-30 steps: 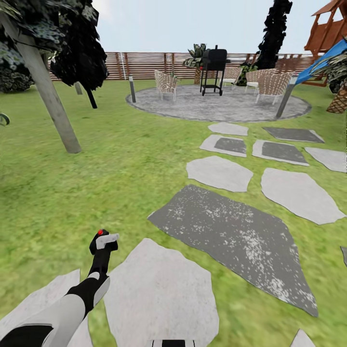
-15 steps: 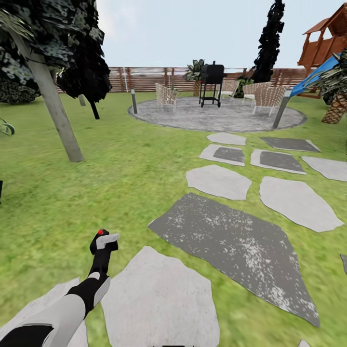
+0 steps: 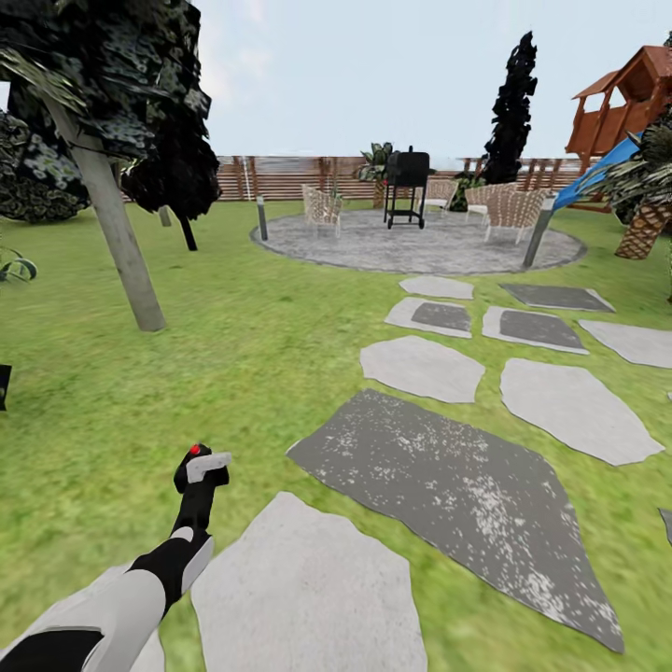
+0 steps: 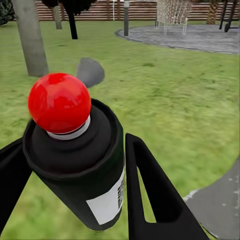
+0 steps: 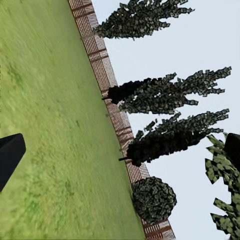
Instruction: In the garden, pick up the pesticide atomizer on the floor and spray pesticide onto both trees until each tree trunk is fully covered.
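head view: left end effector (image 3: 200, 469) clamped on pesticide atomizer (image 3: 199, 464), right's state unclear.

The tree trunk (image 3: 117, 233) runs up into dark foliage, its upper part hidden. Pesticide atomizer (image 4: 75, 155): base in view just above the left wrist frame's bottom edge. Wooden playset (image 3: 623, 103) truncated at the head view's right edge.

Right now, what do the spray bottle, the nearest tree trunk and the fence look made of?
Spray bottle: likely plastic, smooth matte black body, glossy red tip, paper-like white label. Tree trunk: bark, mottled grey-brown, dull, branchless up to the leaves. Fence: apparently wood, brown horizontal slats.
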